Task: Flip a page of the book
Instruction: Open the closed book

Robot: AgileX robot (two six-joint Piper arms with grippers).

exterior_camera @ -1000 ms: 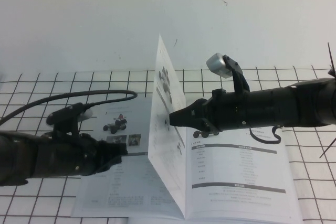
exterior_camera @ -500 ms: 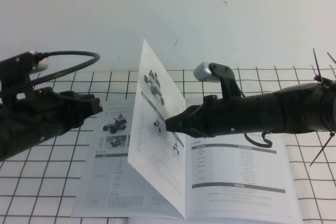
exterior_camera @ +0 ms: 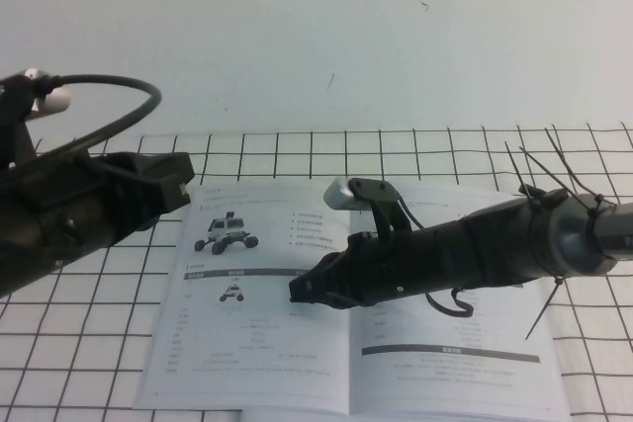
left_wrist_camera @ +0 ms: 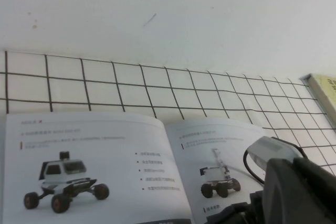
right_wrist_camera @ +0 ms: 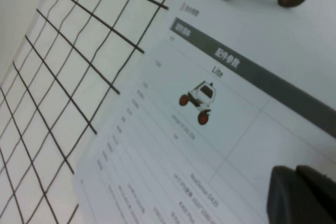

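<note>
Page fallen flat at 9 o'clock of the open book; upright a second ago. Turn judged done. Right gripper closed, empty, over the spine. Left gripper raised at 10 o'clock, opening unclear.

A white surface marked with a black grid carries the book, a thin white booklet lying open and flat. A second book's edge rests near the far right of the surface.
</note>
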